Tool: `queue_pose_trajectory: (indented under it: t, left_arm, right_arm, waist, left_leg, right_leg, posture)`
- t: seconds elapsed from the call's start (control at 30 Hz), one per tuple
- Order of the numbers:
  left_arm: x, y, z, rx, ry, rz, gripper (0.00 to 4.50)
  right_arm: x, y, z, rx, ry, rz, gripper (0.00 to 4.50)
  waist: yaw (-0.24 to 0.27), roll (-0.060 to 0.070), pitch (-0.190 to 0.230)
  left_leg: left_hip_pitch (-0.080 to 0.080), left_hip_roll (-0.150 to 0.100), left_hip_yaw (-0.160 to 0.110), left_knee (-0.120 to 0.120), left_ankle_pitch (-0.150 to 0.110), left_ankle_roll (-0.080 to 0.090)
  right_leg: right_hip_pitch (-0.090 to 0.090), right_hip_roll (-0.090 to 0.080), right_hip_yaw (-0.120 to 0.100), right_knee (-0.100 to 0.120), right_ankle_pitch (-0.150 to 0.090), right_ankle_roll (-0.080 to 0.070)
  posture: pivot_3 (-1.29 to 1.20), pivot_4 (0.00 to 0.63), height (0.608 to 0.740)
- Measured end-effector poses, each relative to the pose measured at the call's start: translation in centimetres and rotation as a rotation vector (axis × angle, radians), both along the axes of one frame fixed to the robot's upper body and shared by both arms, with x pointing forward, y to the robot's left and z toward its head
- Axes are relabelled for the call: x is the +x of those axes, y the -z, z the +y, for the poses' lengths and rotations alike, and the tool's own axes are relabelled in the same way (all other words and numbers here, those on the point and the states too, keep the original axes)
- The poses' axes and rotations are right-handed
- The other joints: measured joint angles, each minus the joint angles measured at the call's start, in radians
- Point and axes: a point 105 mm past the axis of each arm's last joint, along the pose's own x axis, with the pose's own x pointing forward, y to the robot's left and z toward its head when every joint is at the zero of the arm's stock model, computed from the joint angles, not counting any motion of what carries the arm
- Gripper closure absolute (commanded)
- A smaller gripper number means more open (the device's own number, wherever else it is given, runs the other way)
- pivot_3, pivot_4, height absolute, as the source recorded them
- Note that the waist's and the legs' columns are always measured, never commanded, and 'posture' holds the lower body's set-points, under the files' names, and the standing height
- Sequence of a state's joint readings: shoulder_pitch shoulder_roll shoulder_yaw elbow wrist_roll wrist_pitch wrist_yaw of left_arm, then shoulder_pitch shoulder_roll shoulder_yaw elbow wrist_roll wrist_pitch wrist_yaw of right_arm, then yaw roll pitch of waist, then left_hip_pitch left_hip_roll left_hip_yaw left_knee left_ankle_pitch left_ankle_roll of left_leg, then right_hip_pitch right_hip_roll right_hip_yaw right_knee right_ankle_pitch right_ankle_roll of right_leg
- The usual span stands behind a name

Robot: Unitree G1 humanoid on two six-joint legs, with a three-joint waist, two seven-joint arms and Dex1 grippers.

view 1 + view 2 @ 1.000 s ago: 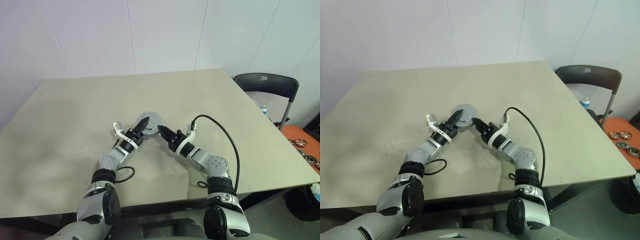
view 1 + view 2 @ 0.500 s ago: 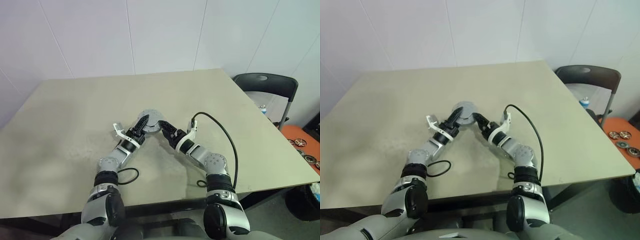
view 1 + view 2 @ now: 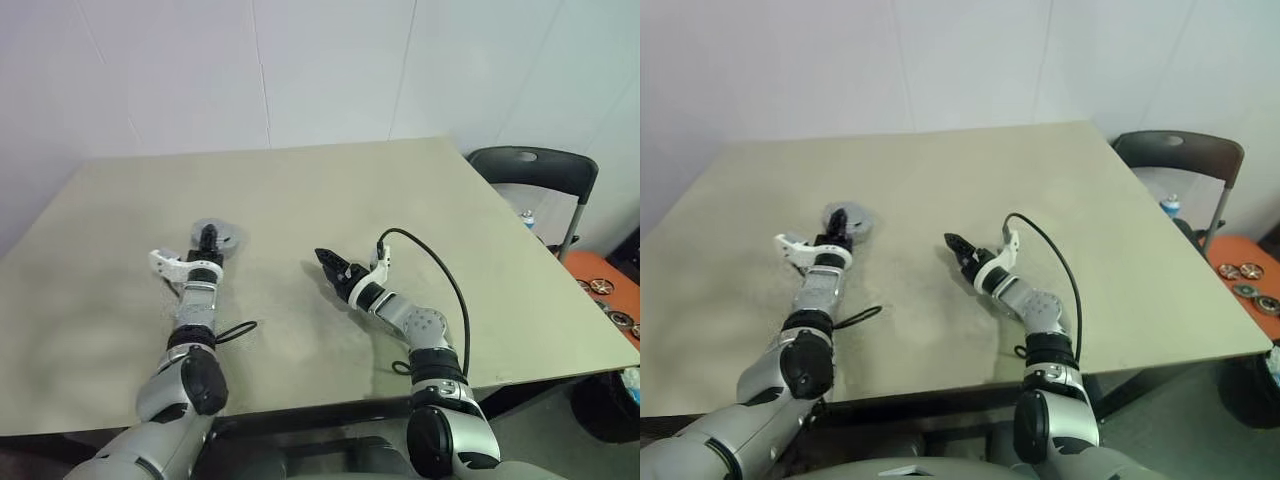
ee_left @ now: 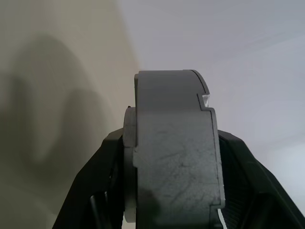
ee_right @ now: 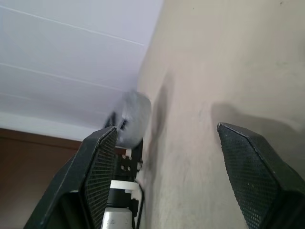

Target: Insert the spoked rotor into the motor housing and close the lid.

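Wrist views: my left gripper [image 4: 171,191] clamps the closed motor housing [image 4: 171,152]; my right gripper [image 3: 328,262] gapes empty above bare table [image 3: 330,190].

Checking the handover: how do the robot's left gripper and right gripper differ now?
The left gripper is shut on a round grey metal part; the right gripper stands open and empty. The left gripper is over the beige table's left side, the right gripper near its middle. Both have two black fingers.

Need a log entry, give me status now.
Left gripper shut on grey motor assembly, lid on. Right gripper open, empty. Table unobstructed.
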State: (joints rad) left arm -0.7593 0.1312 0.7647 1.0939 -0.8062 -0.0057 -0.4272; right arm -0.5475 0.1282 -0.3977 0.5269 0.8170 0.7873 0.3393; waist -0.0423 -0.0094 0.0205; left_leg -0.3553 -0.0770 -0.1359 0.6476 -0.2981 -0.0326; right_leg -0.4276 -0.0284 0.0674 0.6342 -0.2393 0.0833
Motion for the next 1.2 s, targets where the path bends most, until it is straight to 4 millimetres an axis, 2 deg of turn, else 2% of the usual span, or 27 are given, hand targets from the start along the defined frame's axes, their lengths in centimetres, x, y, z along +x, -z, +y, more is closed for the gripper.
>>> queue_pose_trajectory:
  t: [0.1, 0.4, 0.63, 0.67, 0.87, 1.03, 1.1, 1.2]
  left_arm:
    - [-0.4, 0.9, 1.3, 0.053, -0.049, 0.063, 2.26]
    - [-0.6, 1.1, 2.3, 0.103, -0.098, 0.101, 2.26]
    - [-1.0, 1.2, 3.7, 0.141, -0.186, 0.163, 0.16]
    - [-1.1, 1.2, 4.0, 0.155, -0.211, 0.178, 0.04]
    - [-2.5, 1.6, 6.8, 0.287, -0.370, 0.333, 0.04]
    - [-4.0, 1.4, 9.5, 0.392, -0.483, 0.423, 0.04]
    - [-3.9, 1.1, 9.8, 0.422, -0.475, 0.400, 0.04]
    - [-2.6, -0.9, 8.5, 0.522, -0.368, 0.251, 0.04]
  right_arm:
    - [0.0, 0.0, 0.1, -0.002, -0.005, -0.001, 0.99]
    - [-0.1, 0.0, 0.3, -0.005, -0.013, -0.003, 0.99]
    - [-0.2, 0.1, 0.5, -0.014, -0.025, -0.003, 0.96]
    - [-0.2, 0.1, 0.6, -0.013, -0.026, -0.003, 0.96]
    - [-0.2, 0.2, 0.5, -0.018, -0.025, -0.005, 0.96]
    - [-0.3, 0.1, 0.6, -0.018, -0.036, -0.013, 0.96]
    - [-0.4, 0.2, 0.7, -0.023, -0.042, -0.020, 0.96]
    - [-0.6, 0.3, 0.6, -0.097, -0.051, -0.064, 0.96]
  waist:
    - [-0.001, -0.001, -0.001]
    - [-0.014, -0.002, -0.002]
    - [-0.032, -0.004, -0.003]
    - [-0.035, -0.004, -0.003]
    - [-0.064, -0.004, -0.003]
    - [-0.055, -0.005, -0.004]
    - [-0.046, -0.005, -0.004]
    - [-0.022, -0.006, -0.003]
  left_leg:
    - [0.000, -0.001, 0.000, 0.001, 0.000, 0.000]
    - [0.004, 0.001, 0.001, 0.001, 0.000, 0.000]
    - [0.012, 0.001, 0.005, 0.000, 0.000, 0.000]
    - [0.015, 0.001, 0.005, -0.001, 0.000, 0.000]
    - [0.018, 0.002, 0.005, -0.001, 0.000, 0.000]
    - [0.016, 0.001, 0.004, -0.001, 0.000, 0.000]
    - [0.015, 0.000, 0.004, 0.000, 0.000, 0.000]
    - [0.014, -0.001, 0.004, 0.000, 0.000, 0.000]
  right_leg:
    - [0.000, 0.000, 0.000, 0.000, 0.000, 0.000]
    - [0.001, 0.001, 0.000, 0.005, 0.000, 0.000]
    - [0.005, 0.001, 0.001, 0.009, 0.000, 0.000]
    - [0.007, 0.001, 0.001, 0.010, 0.000, 0.000]
    - [0.008, 0.002, 0.001, 0.011, 0.000, 0.000]
    - [0.007, 0.001, 0.001, 0.011, 0.000, 0.000]
    - [0.007, 0.000, 0.001, 0.011, 0.000, 0.000]
    - [0.007, -0.001, -0.001, 0.010, 0.000, 0.000]
  posture:
    - [0.00, 0.000, 0.740]
    - [0.00, 0.000, 0.740]
    - [0.00, 0.000, 0.740]
    - [0.00, 0.000, 0.740]
    - [0.00, 0.000, 0.740]
    - [0.00, 0.000, 0.740]
    - [0.00, 0.000, 0.740]
    - [0.00, 0.000, 0.740]
